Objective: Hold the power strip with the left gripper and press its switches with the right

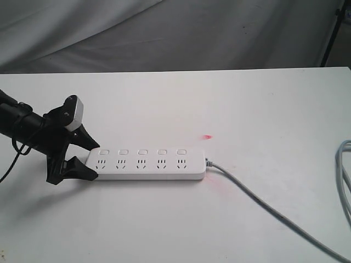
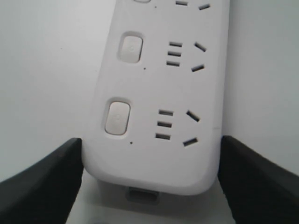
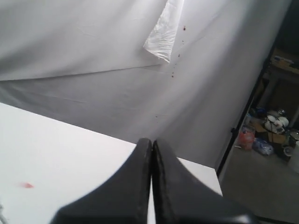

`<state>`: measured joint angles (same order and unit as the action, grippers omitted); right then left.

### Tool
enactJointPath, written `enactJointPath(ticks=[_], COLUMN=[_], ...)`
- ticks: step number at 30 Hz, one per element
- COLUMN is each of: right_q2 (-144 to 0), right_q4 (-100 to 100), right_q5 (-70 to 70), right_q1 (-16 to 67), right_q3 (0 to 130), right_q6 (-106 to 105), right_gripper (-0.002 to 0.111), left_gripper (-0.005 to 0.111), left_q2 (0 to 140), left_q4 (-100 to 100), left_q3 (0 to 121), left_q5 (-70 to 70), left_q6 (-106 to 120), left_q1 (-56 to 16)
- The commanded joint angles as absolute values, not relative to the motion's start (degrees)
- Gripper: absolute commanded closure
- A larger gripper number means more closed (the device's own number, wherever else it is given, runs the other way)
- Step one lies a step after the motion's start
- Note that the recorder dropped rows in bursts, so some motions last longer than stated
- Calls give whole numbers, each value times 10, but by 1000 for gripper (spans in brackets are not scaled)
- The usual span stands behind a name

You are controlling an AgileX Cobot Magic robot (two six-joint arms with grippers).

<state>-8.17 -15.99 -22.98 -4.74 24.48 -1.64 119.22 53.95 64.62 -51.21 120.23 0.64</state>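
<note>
In the exterior view, a white table (image 1: 247,109) fills the scene, and behind it hangs a grey-white cloth (image 1: 164,33) with soft folds. The power strip (image 1: 148,164) lies flat on the left half of the table, with its long side across the view and its five switches (image 1: 141,152) in a row on the far side. Its grey cord (image 1: 263,205) leaves the right end and runs toward the near right corner. A small red spot (image 1: 207,136) lies on the table just beyond that end. The left gripper (image 1: 97,160) grips the left end of the strip, one finger on each long edge.

In the left wrist view, the two black fingers (image 2: 42,186) touch both sides of the strip (its two nearest switches are in view).

In the right wrist view, the right gripper (image 3: 152,142) has its fingers pressed together and holds nothing. It hangs above the table, well apart from the strip. Beyond it are the cloth and a dim corner with clutter (image 3: 271,126) on the floor.
</note>
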Motion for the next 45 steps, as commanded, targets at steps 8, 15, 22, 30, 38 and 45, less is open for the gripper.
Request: enactJointPath(ticks=[8, 15, 22, 30, 38, 45], right_q2=[0, 0, 0, 0, 0, 0], right_q4=[-38, -34, -34, -5, -5, -5], right_q5=[5, -106, -191, -199, -198, -198], right_q1=[-51, -51, -51, -51, -51, -51], right_q3=[0, 0, 0, 0, 0, 0], right_q6=[-32, -35, -30, -28, -28, -28], right_gripper=[108, 108, 108, 108, 108, 108], left_gripper=[107, 107, 107, 107, 107, 107], left_q2=[1193, 1193, 1193, 1193, 1193, 1193], left_q4=[550, 550, 550, 550, 550, 550], left_q3=[650, 650, 650, 650, 650, 650], left_q5=[-509, -509, -509, -509, -509, -509], left_q6=[1200, 1200, 1200, 1200, 1200, 1200], left_q1=[4, 4, 4, 4, 4, 4])
